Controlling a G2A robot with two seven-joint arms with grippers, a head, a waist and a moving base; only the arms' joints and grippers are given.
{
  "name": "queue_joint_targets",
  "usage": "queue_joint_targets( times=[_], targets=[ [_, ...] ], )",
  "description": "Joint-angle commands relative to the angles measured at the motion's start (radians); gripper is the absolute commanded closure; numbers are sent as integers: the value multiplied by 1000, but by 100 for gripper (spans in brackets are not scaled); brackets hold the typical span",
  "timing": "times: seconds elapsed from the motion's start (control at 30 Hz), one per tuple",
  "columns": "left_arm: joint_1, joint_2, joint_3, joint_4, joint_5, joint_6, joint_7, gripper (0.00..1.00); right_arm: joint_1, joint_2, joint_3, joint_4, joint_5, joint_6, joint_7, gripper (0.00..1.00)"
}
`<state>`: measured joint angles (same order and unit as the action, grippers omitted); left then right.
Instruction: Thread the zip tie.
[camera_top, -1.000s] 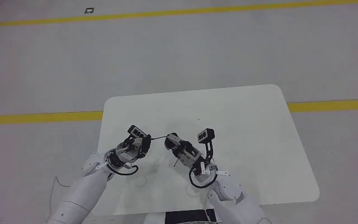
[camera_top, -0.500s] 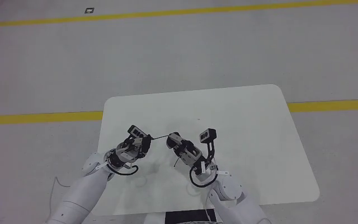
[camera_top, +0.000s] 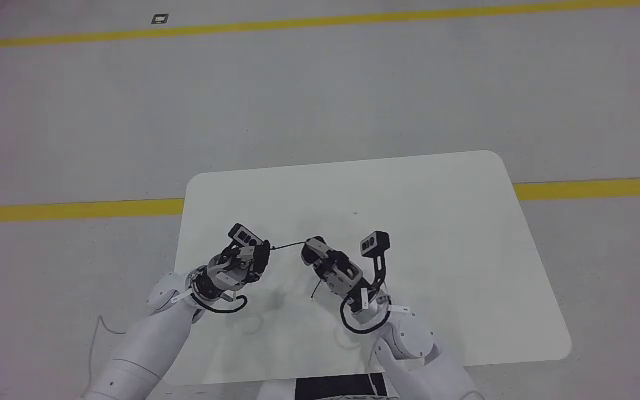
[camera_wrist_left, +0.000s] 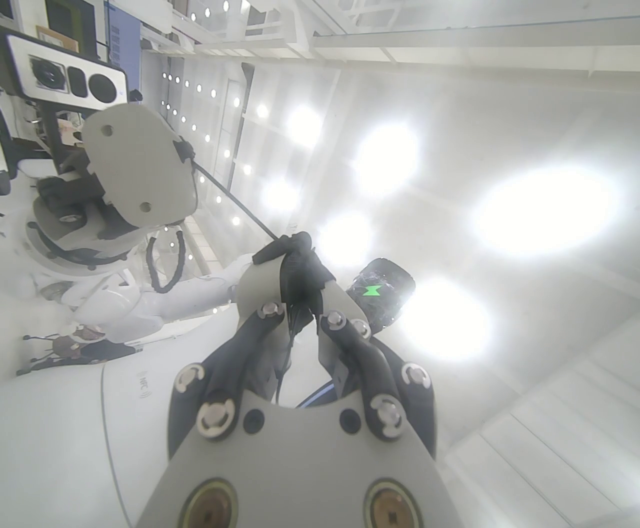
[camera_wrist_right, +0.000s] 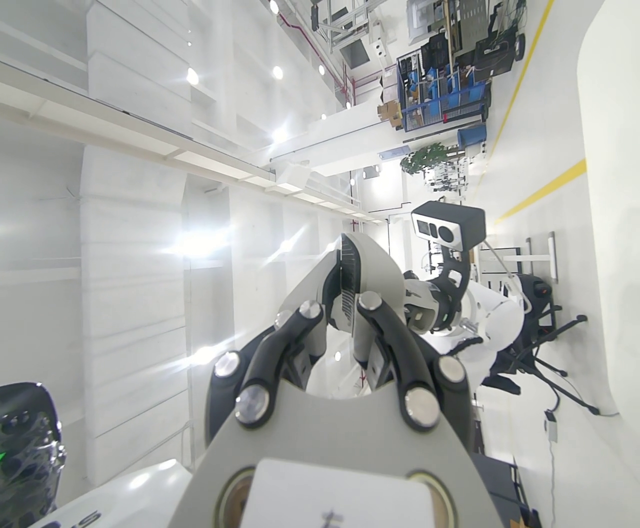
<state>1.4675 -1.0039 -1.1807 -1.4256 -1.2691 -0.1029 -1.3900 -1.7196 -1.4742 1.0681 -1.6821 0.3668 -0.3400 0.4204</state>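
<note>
Zip tie (camera_wrist_left: 231, 199): a thin black strap, stretched straight between your two grippers. Left gripper (camera_wrist_left: 295, 255): fingers pressed together and pinching one end of the tie. A dark bunch of it sits right at the fingertips, and the strap runs straight out from there. Right gripper (camera_wrist_right: 345, 280): fingers also pressed together, ribbed pads meeting. In the left wrist view the strap's far end reaches the edge of these fingertips, so you have it pinched at that end too. The grippers face each other tip to tip, near but apart, with the strap bridging the gap. The white table (camera_top: 450, 200) lies below both grippers.
</note>
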Motion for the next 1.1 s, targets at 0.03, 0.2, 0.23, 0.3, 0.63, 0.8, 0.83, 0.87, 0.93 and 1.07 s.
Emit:
queue_joint_targets(
  times=[0.03, 0.2, 0.23, 0.3, 0.63, 0.8, 0.83, 0.87, 0.93, 1.07],
  targets=[
    [0, 0, 0, 0, 0, 0, 0, 100, -1, -1, 3, 2, -2, 0, 0, 100],
    [0, 0, 0, 0, 0, 0, 0, 100, -3, -4, 7, 5, -8, 0, -1, 100],
    [0, 0, 0, 0, 0, 0, 0, 100, -3, -4, 8, 6, -9, 0, -2, 100],
    [0, 0, 0, 0, 0, 0, 0, 100, -3, -5, 10, 7, -12, 0, -3, 100],
    [0, 0, 0, 0, 0, 0, 0, 100, -1, -9, 17, 18, -24, 0, -9, 100],
    [0, 0, 0, 0, 0, 0, 0, 100, -1, -11, 25, 20, -24, 0, -10, 100],
    [0, 0, 0, 0, 0, 0, 0, 100, -2, -11, 28, 20, -24, 0, -11, 100],
    [0, 0, 0, 0, 0, 0, 0, 100, -3, -11, 30, 20, -24, 0, -11, 100],
    [0, 0, 0, 0, 0, 0, 0, 100, -4, -11, 34, 21, -24, 0, -11, 100],
    [0, 0, 0, 0, 0, 0, 0, 100, -7, -12, 44, 22, -23, 0, -10, 100]
  ],
)
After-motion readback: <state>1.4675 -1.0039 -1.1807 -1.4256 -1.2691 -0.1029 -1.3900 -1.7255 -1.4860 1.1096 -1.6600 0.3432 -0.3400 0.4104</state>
